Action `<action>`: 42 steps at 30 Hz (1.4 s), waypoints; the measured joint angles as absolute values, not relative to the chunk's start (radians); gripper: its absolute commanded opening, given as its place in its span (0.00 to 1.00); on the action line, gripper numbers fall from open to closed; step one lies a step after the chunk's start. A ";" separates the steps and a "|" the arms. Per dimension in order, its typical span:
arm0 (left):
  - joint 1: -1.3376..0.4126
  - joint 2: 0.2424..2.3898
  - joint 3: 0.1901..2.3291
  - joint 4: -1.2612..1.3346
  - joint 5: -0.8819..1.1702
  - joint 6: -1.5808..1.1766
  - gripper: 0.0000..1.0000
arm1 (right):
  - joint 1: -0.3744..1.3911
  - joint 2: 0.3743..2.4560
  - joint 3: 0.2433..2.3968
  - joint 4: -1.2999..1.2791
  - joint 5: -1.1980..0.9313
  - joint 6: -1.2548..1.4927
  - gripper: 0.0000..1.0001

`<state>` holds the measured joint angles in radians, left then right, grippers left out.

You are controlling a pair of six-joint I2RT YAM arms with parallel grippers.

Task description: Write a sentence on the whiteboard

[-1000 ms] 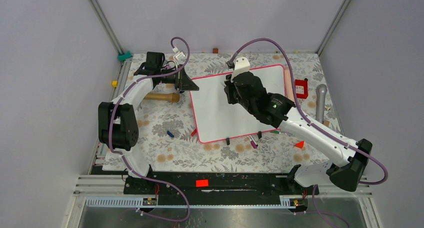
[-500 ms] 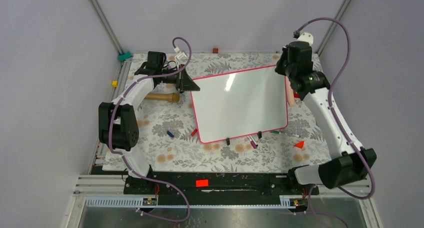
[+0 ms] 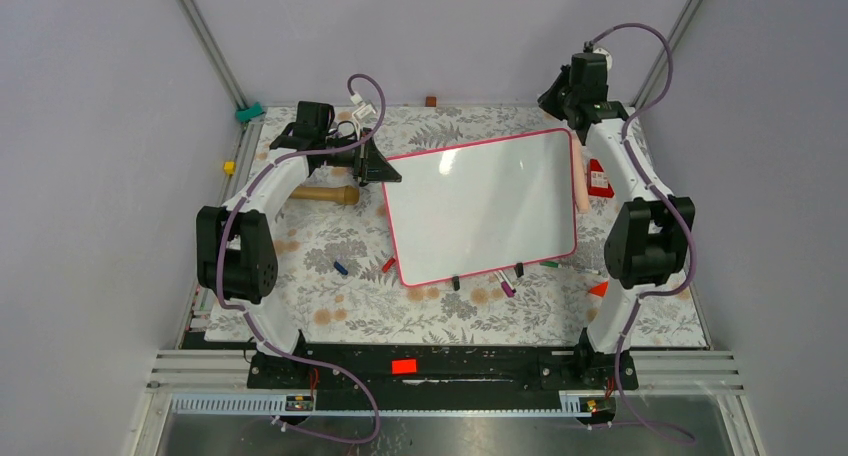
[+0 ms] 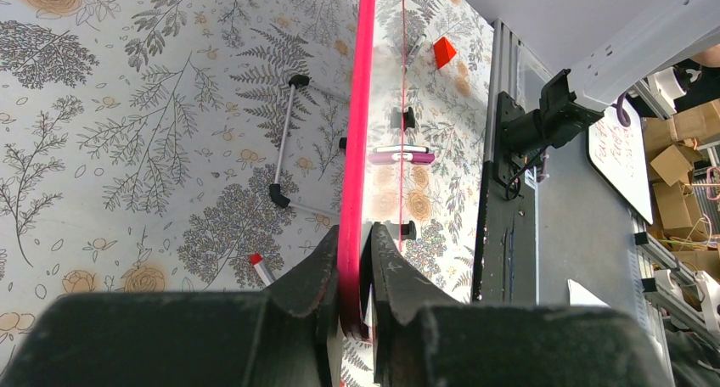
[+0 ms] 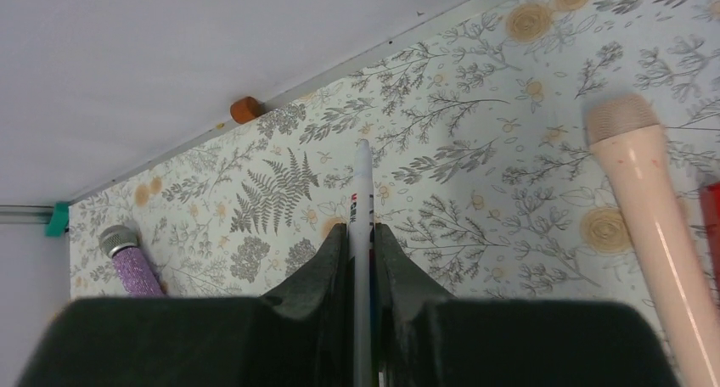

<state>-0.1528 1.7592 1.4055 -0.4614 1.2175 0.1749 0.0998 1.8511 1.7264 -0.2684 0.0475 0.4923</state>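
Observation:
The whiteboard lies tilted on the floral table, glossy white with a pink-red frame and black clips on its near edge. No blue sentence shows on it. My left gripper is shut on the frame at the board's far left corner. In the left wrist view the frame runs edge-on between the fingers of that gripper. My right gripper is off the board, raised by the far right corner. It is shut on a white marker, which sticks out past the fingers of the right gripper.
Loose markers and a red wedge lie by the board's near edge. A gold microphone lies left of the board and a red box right of it. A pink microphone and a purple one lie near the back wall.
My right arm has swung off the middle of the board to the far right corner, and its elbow has folded back. The left gripper and the board have stayed put.

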 measured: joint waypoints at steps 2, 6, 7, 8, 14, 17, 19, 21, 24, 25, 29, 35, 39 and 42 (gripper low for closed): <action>-0.154 1.757 1.406 -0.462 1.216 0.176 0.04 | 0.093 1.880 1.723 -0.233 0.018 0.519 0.00; -0.157 1.755 1.406 -0.462 1.211 0.176 0.05 | 0.091 1.900 1.691 -0.178 -0.031 0.558 0.00; -0.157 1.755 1.406 -0.462 1.211 0.176 0.05 | 0.091 1.900 1.679 -0.164 -0.039 0.565 0.00; -0.157 1.755 1.406 -0.462 1.211 0.176 0.05 | 0.091 1.900 1.662 -0.143 -0.046 0.572 0.00; -0.159 1.755 1.407 -0.459 1.208 0.176 0.05 | 0.090 1.890 1.550 -0.084 -0.063 0.599 0.00; -0.163 1.755 1.409 -0.457 1.206 0.176 0.05 | 0.088 1.835 1.486 -0.038 -0.062 0.613 0.00; -0.165 1.755 1.411 -0.456 1.205 0.177 0.05 | 0.088 1.785 1.442 -0.024 -0.054 0.619 0.00; -0.171 1.755 1.415 -0.453 1.207 0.179 0.05 | 0.087 1.735 1.394 -0.007 -0.036 0.620 0.00; -0.181 1.755 1.423 -0.450 1.209 0.183 0.05 | 0.086 1.688 1.351 0.001 -0.005 0.619 0.00; -0.183 1.755 1.425 -0.450 1.211 0.185 0.05 | 0.085 1.676 1.340 0.006 0.004 0.619 0.00; -0.189 1.755 1.427 -0.443 1.221 0.191 0.05 | 0.084 1.625 1.298 0.014 0.037 0.618 0.00; -0.191 1.755 1.427 -0.440 1.227 0.195 0.05 | 0.084 1.615 1.301 -0.012 0.056 0.607 0.00; -0.191 1.755 1.427 -0.439 1.227 0.195 0.05 | 0.084 1.615 1.306 -0.026 0.063 0.607 0.00; -0.191 1.755 1.427 -0.438 1.227 0.195 0.05 | 0.084 1.615 1.299 -0.018 0.065 0.611 0.00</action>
<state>-0.1913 1.7546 1.4273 -0.4377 1.2266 0.1951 0.0841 1.6146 1.2995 -0.0177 0.0647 0.6109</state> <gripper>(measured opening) 0.121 0.158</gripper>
